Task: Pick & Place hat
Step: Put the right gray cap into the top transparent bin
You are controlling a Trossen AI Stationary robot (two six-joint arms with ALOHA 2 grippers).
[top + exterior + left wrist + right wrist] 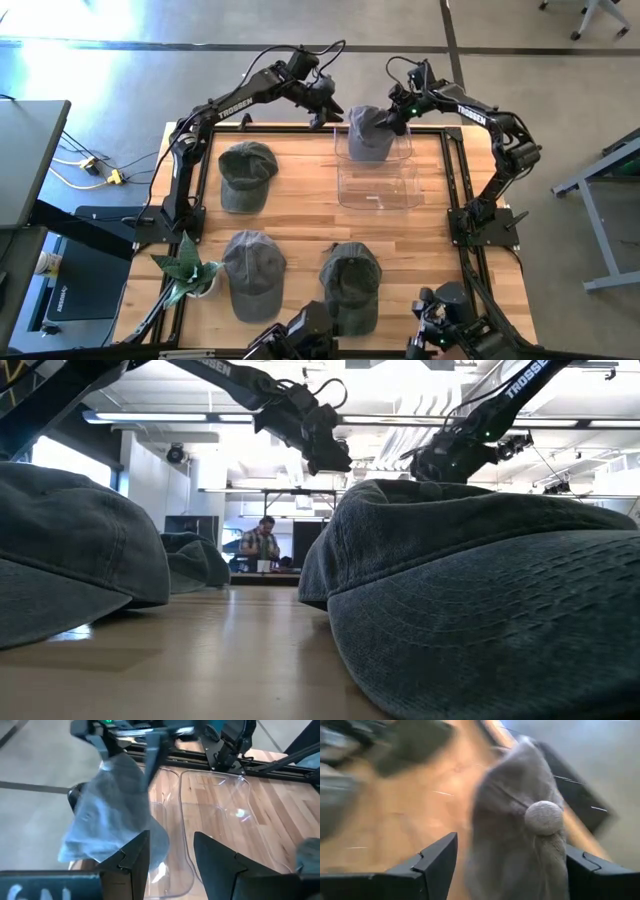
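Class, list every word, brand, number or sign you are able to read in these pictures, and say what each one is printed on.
"TROSSEN": white letters on the left arm, high view.
"TROSSEN", only partly legible: on the right arm, high view.
"TROSSEN", cut off at the picture's edge: on the right arm's link, low view.
Letters ending "EN": on the left arm's link, low view.
No readable text on the hats or the clear bin.

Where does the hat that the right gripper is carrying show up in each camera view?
High view: the held hat hangs top centre, over the clear bin.
Low view: not identifiable; nearer hats block it.
Left wrist view: at left, under the right gripper.
Right wrist view: fills the centre.
Shared landmark: the clear bin.
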